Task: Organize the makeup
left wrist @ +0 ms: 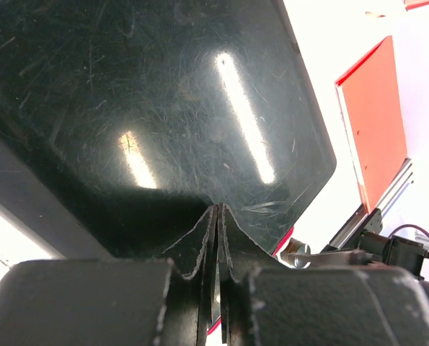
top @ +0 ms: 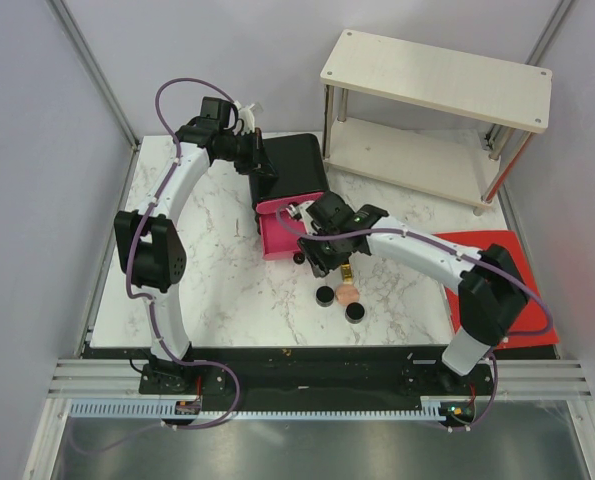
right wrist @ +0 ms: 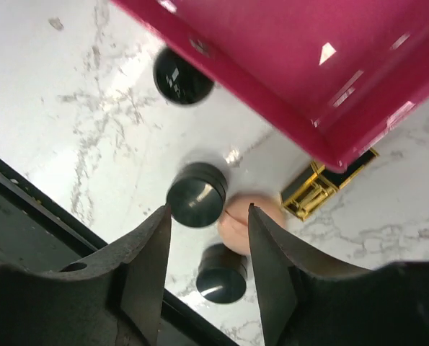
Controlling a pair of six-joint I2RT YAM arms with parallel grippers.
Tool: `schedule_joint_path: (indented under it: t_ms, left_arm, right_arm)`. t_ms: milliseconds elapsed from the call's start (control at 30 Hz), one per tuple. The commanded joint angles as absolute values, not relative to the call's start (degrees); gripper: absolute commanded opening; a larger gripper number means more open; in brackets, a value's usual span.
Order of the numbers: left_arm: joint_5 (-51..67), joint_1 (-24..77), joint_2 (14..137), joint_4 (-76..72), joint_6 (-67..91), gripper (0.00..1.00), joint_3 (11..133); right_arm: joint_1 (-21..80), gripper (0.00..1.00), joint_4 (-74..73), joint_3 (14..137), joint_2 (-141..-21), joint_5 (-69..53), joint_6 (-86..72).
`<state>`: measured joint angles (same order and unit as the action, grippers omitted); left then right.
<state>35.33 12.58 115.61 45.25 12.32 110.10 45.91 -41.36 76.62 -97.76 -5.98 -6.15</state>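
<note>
Two round black jars [top: 324, 296] [top: 355, 313] and a peach puff [top: 348, 294] lie on the marble table in front of an open pink drawer [top: 275, 228]. A gold-black tube [top: 349, 268] lies beside them. My right gripper [top: 325, 262] hangs open and empty above them. In the right wrist view, the right gripper [right wrist: 209, 209] frames one jar [right wrist: 196, 194], the puff [right wrist: 236, 225] and the second jar [right wrist: 221, 272], with the tube [right wrist: 322, 184] by the drawer [right wrist: 308, 65]. My left gripper [left wrist: 218, 210] is shut, its tips against the black box's top [left wrist: 164, 94].
A small black round knob [right wrist: 182, 76] sits on the drawer's front. The black drawer box [top: 299, 165] stands at the back centre. A wooden two-level shelf [top: 437, 100] is at the back right. A red mat [top: 497, 262] lies under the right arm.
</note>
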Motion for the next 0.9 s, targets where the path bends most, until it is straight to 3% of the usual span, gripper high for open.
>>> schedule_joint_path:
  t_ms: [0, 400, 867]
  left_arm:
    - [24.79, 12.66, 123.13, 56.95, 6.86, 0.09, 105.82]
    - [25.22, 12.66, 123.57, 56.87, 6.86, 0.09, 105.56]
    - [24.17, 12.57, 123.57, 56.95, 7.12, 0.09, 104.77]
  right_arm:
    - [45.88, 0.56, -41.31, 70.85, -91.24, -2.46, -4.83]
    - [45.88, 0.64, -38.24, 64.42, -90.0, -6.94, -5.98]
    - [46.05, 0.66, -40.25, 70.93, -100.1, -12.83, -3.96]
